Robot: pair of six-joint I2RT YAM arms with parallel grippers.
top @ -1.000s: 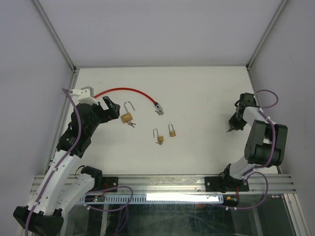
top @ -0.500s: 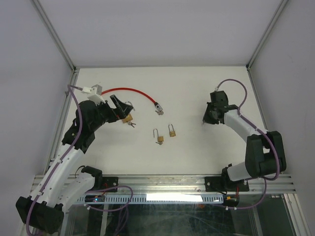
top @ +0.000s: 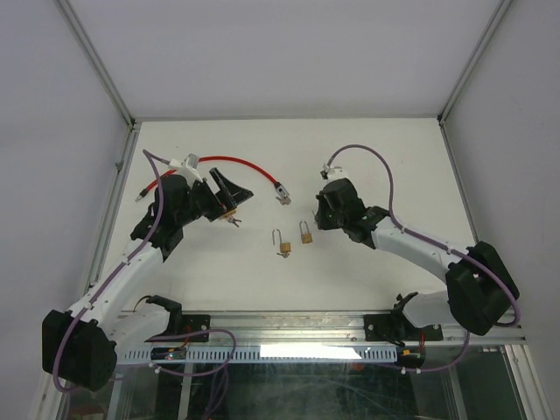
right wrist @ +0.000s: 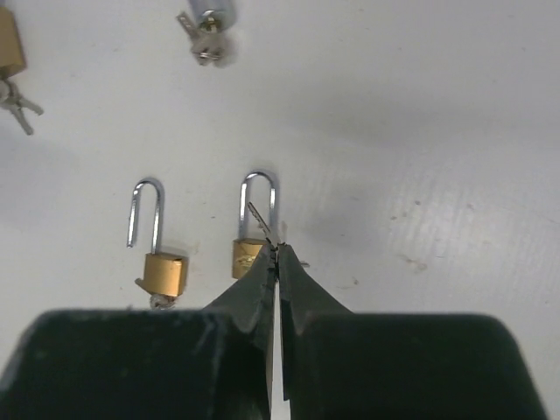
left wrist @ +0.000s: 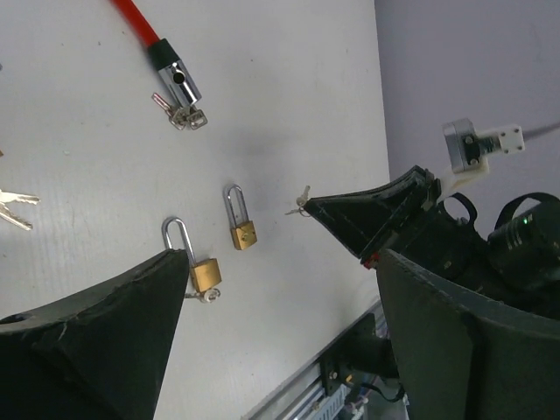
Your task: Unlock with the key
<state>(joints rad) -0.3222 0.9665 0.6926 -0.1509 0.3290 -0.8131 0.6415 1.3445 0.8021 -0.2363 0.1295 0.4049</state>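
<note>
My right gripper [right wrist: 277,249] is shut on a small silver key [right wrist: 259,217] whose blade sticks out past the fingertips. Just beyond them lies a small brass padlock [right wrist: 248,255] with its shackle closed, its body partly hidden by the fingers. In the top view this padlock [top: 306,234] lies mid-table, with the right gripper [top: 319,220] just to its right. My left gripper [top: 229,189] hovers open over a larger brass padlock [top: 227,211], holding nothing. In the left wrist view the left gripper [left wrist: 278,289] frames the small padlock [left wrist: 242,234].
A second small padlock [right wrist: 164,273] with a raised shackle and a key in it lies left of the closed one. A red cable lock [top: 241,164] curves along the back, its silver end [top: 282,192] carrying keys. Loose keys [top: 234,221] lie by the larger padlock.
The right arm swung left from the table's right side to the small padlocks, its jaws closing to shut. The left arm reached right, over the larger padlock.
</note>
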